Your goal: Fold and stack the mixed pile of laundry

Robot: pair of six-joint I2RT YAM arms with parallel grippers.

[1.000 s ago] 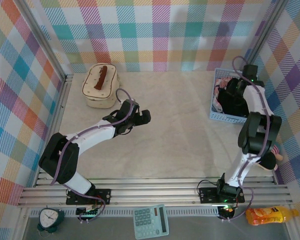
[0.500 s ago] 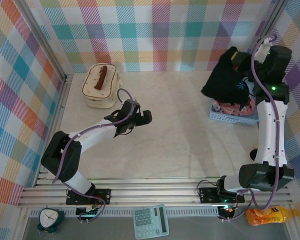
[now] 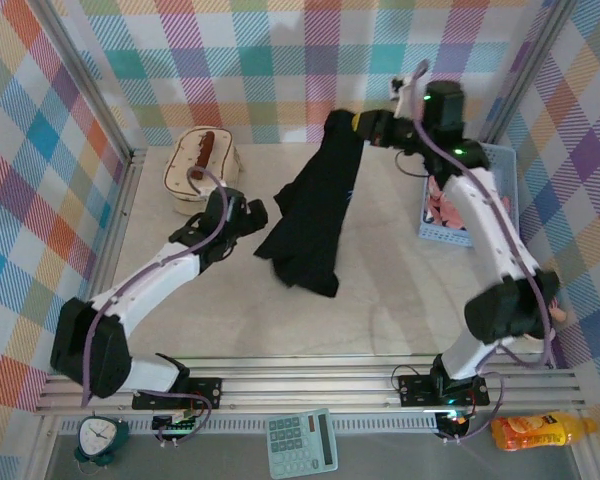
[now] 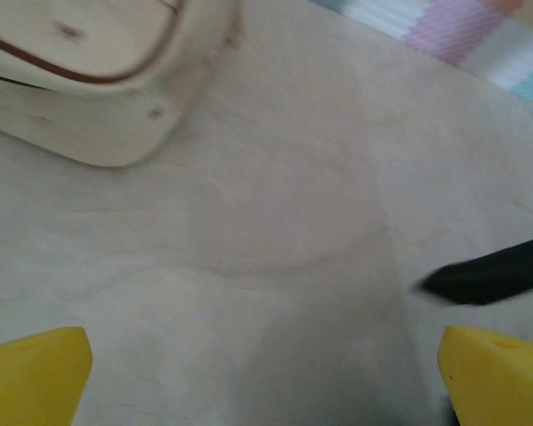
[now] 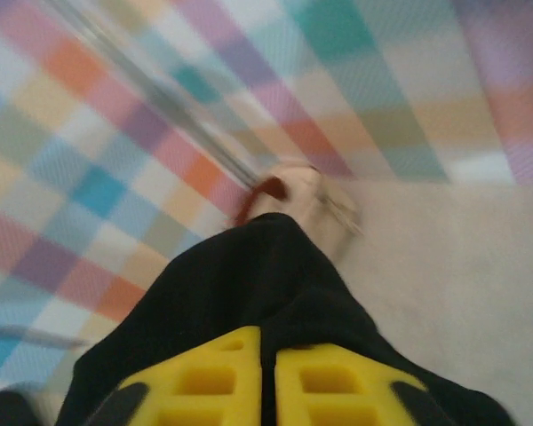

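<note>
While the right tool [image 3: 361,123] is raised at the back of the counter [image 3: 390,290], it is clamped on the upper end of the black shirt [image 3: 315,215]. The shirt hangs from it in a long drape that slants forward and to the left, with its lower end spread near the middle of the counter. In the right wrist view the two yellow fingers [image 5: 204,383] sit almost together, and the dark cloth [image 5: 249,284] bunches just beyond them.

The pink garment [image 3: 445,205] lies in the light-blue basket [image 3: 500,170] at the right side, partly hidden by the right arm.

The left tool [image 3: 258,213] is well above the counter, just left of the hanging shirt, with its jaws wide apart and nothing between them. In the left wrist view its yellow fingertips [image 4: 35,373] sit at the two bottom corners, and a dark edge of the shirt [image 4: 497,277] reaches in from the right.

The cream bag [image 3: 202,170] with the brown handle stands at the back left, near the left tool and apart from both garments
</note>
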